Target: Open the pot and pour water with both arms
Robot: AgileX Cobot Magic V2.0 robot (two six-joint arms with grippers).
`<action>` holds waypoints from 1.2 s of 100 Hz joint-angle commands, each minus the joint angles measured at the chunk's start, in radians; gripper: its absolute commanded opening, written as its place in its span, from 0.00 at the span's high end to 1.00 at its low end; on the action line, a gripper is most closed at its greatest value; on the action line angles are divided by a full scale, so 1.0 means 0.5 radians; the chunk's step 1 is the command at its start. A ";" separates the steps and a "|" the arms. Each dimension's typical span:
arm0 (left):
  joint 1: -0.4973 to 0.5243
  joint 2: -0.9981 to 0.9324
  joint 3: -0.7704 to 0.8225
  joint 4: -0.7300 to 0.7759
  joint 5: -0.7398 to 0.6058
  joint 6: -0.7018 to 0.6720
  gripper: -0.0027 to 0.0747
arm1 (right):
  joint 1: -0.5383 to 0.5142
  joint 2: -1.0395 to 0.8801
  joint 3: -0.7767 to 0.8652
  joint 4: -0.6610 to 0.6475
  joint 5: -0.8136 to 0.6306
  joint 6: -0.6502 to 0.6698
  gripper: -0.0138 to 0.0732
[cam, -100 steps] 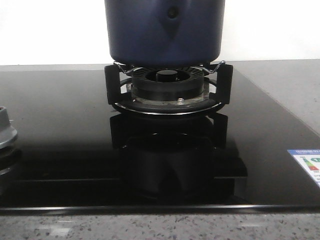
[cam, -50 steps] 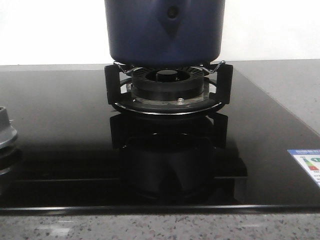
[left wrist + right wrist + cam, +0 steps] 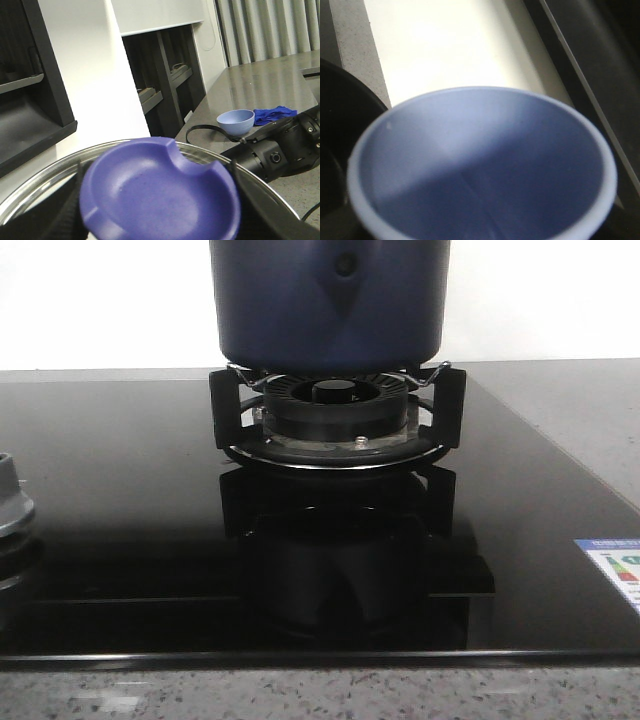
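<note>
The dark navy pot point(image 3: 330, 300) stands on the burner grate point(image 3: 335, 410) in the front view, its top cut off by the frame. No gripper shows there. In the left wrist view my left gripper point(image 3: 160, 200) is shut on the purple-blue knob point(image 3: 160, 192) of the metal-rimmed lid point(image 3: 45, 172); dark fingers point(image 3: 72, 205) press it from both sides. A light blue cup point(image 3: 480, 165) fills the right wrist view, mouth toward the camera, held by my right gripper, whose fingers it hides. No water is visible in it.
The black glass hob point(image 3: 120, 470) carries a small grey metal part point(image 3: 10, 505) at the left and a label point(image 3: 615, 565) at the right. The left wrist view shows the black right arm point(image 3: 280, 150), a blue bowl point(image 3: 235, 122) and a blue cloth point(image 3: 272, 114) on the counter.
</note>
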State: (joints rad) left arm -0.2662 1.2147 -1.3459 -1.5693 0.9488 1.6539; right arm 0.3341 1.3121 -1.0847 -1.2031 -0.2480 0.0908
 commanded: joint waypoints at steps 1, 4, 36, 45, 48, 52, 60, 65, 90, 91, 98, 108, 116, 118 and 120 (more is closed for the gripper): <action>0.008 -0.054 -0.071 -0.187 0.000 -0.020 0.59 | 0.001 -0.057 -0.085 0.015 -0.073 -0.005 0.56; 0.008 -0.054 -0.071 -0.187 0.000 -0.020 0.59 | 0.001 -0.057 -0.085 0.015 -0.065 -0.005 0.56; 0.008 -0.054 -0.071 -0.187 0.020 -0.020 0.59 | 0.001 -0.057 -0.085 0.249 -0.001 -0.005 0.56; 0.008 -0.054 -0.071 -0.187 0.020 -0.020 0.59 | 0.001 -0.057 -0.085 0.249 -0.006 -0.005 0.56; 0.008 -0.054 -0.071 -0.187 0.020 -0.020 0.59 | 0.001 -0.057 -0.085 0.232 -0.025 -0.005 0.56; 0.008 -0.054 -0.071 -0.187 0.020 -0.020 0.59 | 0.001 -0.057 -0.085 0.210 -0.056 -0.005 0.56; 0.008 -0.054 -0.071 -0.187 0.020 -0.020 0.59 | 0.001 -0.057 -0.085 0.071 -0.107 -0.005 0.56; 0.008 -0.054 -0.071 -0.187 0.020 -0.020 0.59 | 0.001 -0.053 -0.085 -0.039 -0.140 -0.005 0.56; 0.008 -0.054 -0.071 -0.187 0.020 -0.020 0.59 | 0.001 -0.028 -0.085 -0.376 -0.079 -0.019 0.56; 0.008 -0.054 -0.071 -0.187 0.023 -0.020 0.59 | 0.001 -0.023 -0.085 -0.382 -0.073 -0.019 0.56; 0.008 -0.054 -0.071 -0.187 0.023 -0.020 0.59 | 0.001 -0.011 -0.094 -0.416 -0.052 -0.019 0.56; 0.008 -0.054 -0.071 -0.187 0.023 -0.020 0.59 | 0.001 0.029 -0.118 -0.434 -0.005 -0.019 0.56; 0.008 -0.054 -0.071 -0.187 0.028 -0.020 0.59 | 0.001 0.064 -0.168 -0.460 0.039 -0.019 0.56; 0.008 -0.054 -0.071 -0.187 0.028 -0.020 0.59 | 0.001 0.073 -0.182 -0.467 0.052 -0.019 0.56; 0.008 -0.054 -0.071 -0.187 0.028 -0.020 0.59 | 0.001 0.082 -0.198 -0.479 0.066 -0.019 0.56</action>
State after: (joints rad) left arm -0.2662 1.2147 -1.3459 -1.5693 0.9666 1.6539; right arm 0.3361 1.3729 -1.1213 -1.4373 -0.2330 0.0889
